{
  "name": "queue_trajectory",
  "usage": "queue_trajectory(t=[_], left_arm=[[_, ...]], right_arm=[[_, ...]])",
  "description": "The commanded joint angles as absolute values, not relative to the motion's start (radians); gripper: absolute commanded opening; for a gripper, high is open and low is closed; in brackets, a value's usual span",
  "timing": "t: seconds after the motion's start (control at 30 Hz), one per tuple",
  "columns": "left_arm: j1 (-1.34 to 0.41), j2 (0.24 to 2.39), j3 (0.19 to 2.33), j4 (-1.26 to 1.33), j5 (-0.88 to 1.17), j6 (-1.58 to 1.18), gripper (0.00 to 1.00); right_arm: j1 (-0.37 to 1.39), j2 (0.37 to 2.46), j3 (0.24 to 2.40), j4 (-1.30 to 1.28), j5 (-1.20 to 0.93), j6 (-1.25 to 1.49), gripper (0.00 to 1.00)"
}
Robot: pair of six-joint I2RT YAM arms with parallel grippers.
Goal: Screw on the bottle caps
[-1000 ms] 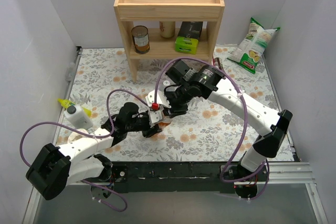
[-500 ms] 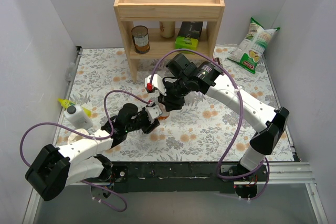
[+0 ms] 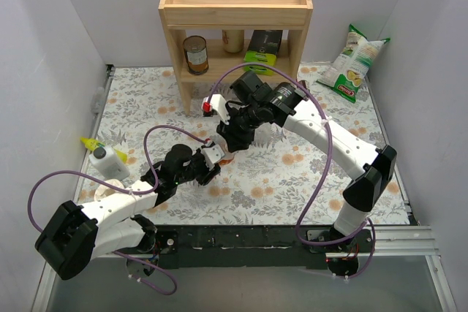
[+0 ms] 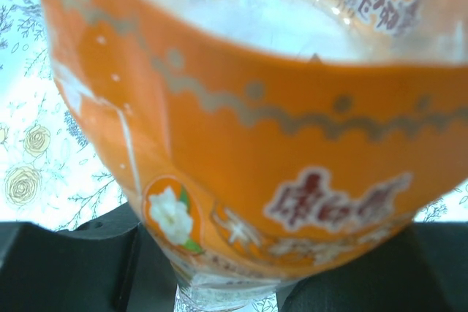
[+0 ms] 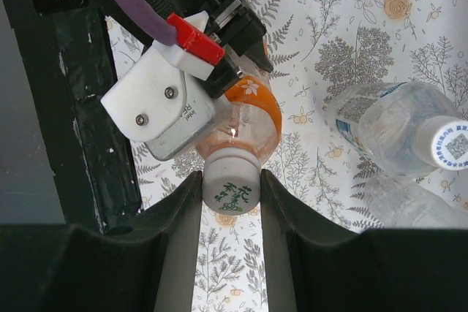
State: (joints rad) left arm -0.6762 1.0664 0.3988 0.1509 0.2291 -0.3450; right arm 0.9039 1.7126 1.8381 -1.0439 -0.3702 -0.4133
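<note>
The orange-liquid bottle (image 5: 256,118) is held tilted above the table by my left gripper (image 4: 227,283), whose fingers are shut on its body (image 4: 248,144). A white cap (image 5: 231,189) with green print sits on its neck. My right gripper (image 5: 231,180) is shut on that cap, one finger pressing each side. In the top view the right gripper (image 3: 230,142) meets the left gripper (image 3: 210,162) at mid-table. Two clear bottles lie on the table to the right: one with a blue-and-white label (image 5: 380,118) and a cap (image 5: 450,144) on it, one plain (image 5: 406,202). I see no red cap.
A wooden shelf (image 3: 235,16) stands at the back with a brown tin can (image 3: 195,54) and a green box (image 3: 260,60). A chip bag (image 3: 353,63) lies at the back right. A white bottle with a dark grey cap lies at the left.
My right wrist has turned around the bottle's top, its red tab swinging up and to the left. The left arm and the orange bottle have shifted only slightly.
</note>
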Motion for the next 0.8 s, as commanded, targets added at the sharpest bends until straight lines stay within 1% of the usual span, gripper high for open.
queue_trajectory(t=[0.0,0.03,0.07,0.1,0.13,0.17,0.23,0.27,0.33,0.4,0.5,0.67,0.77], left_arm=[[-0.664,1.028,0.434,0.338,0.187,-0.428,0.00],[-0.664,1.029,0.434,0.307,0.201,-0.422,0.00],[-0.663,1.028,0.430,0.295,0.218,-0.411,0.00],[-0.663,1.017,0.423,0.284,0.265,-0.400,0.00],[-0.663,1.014,0.420,0.255,0.285,-0.388,0.00],[-0.663,1.011,0.417,0.239,0.313,-0.381,0.00],[-0.663,1.019,0.422,0.180,0.392,-0.348,0.00],[-0.661,1.025,0.428,0.160,0.419,-0.330,0.00],[-0.658,1.034,0.437,0.120,0.504,-0.295,0.00],[-0.658,1.046,0.449,0.077,0.576,-0.247,0.00],[-0.658,1.063,0.466,0.060,0.635,-0.227,0.00],[-0.658,1.071,0.480,0.057,0.663,-0.221,0.00],[-0.658,1.068,0.485,0.052,0.673,-0.216,0.00]], right_arm=[[0.937,1.767,1.873,-1.163,-0.465,-0.400,0.24],[0.936,1.767,1.893,-1.173,-0.475,-0.437,0.35],[0.936,1.764,1.940,-1.190,-0.479,-0.478,0.49],[0.937,1.753,1.963,-1.198,-0.469,-0.527,0.55],[0.934,1.744,1.982,-1.203,-0.460,-0.550,0.59],[0.933,1.735,2.008,-1.233,-0.474,-0.583,0.68],[0.933,1.689,2.006,-1.250,-0.492,-0.704,0.71],[0.933,1.666,1.996,-1.250,-0.498,-0.736,0.81],[0.936,1.597,1.936,-1.227,-0.502,-0.858,0.82],[0.942,1.533,1.866,-1.195,-0.502,-0.937,0.78],[0.969,1.496,1.824,-1.199,-0.497,-1.073,0.71],[1.026,1.493,1.783,-1.215,-0.463,-1.155,0.64],[1.032,1.502,1.770,-1.206,-0.465,-1.149,0.63]])
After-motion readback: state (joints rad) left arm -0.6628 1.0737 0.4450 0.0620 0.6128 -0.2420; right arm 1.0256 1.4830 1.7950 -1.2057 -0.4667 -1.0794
